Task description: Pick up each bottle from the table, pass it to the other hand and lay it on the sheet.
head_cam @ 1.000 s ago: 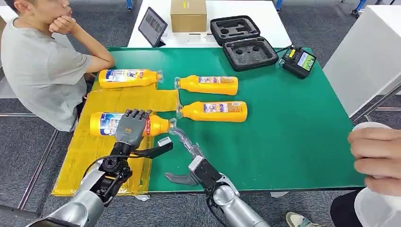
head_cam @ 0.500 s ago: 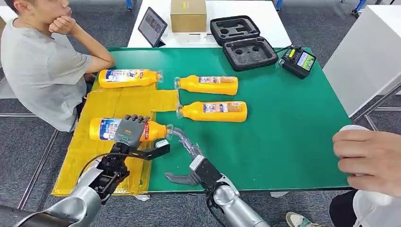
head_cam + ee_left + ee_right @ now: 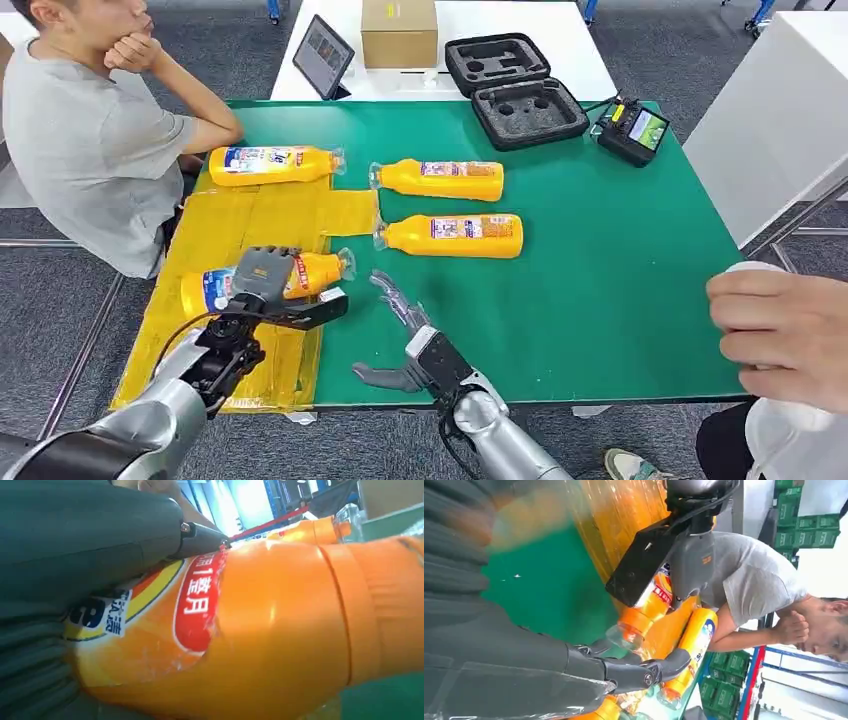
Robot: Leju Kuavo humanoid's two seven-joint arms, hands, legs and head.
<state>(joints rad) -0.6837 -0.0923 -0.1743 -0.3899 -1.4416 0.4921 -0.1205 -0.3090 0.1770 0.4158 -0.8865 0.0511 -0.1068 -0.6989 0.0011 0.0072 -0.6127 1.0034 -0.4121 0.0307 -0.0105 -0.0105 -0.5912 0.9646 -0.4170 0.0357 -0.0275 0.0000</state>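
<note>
My left hand grips an orange bottle around its middle and holds it tilted over the yellow sheet, cap toward the table's centre. The left wrist view has the same bottle close up under my dark fingers. My right hand hovers open over the green table, its fingers spread and a short way from the cap; in the right wrist view its fingers point at the held bottle. A second bottle lies at the sheet's far end. Two more bottles lie on the green.
A seated person leans on the table's far left corner. Another person's hand comes in at the right edge. A black foam case, a controller, a tablet and a cardboard box stand at the back.
My left hand has carried the bottle left and toward me over the sheet, tilting it. The cap has drawn away from my right fingers, and the right hand has pulled back slightly.
</note>
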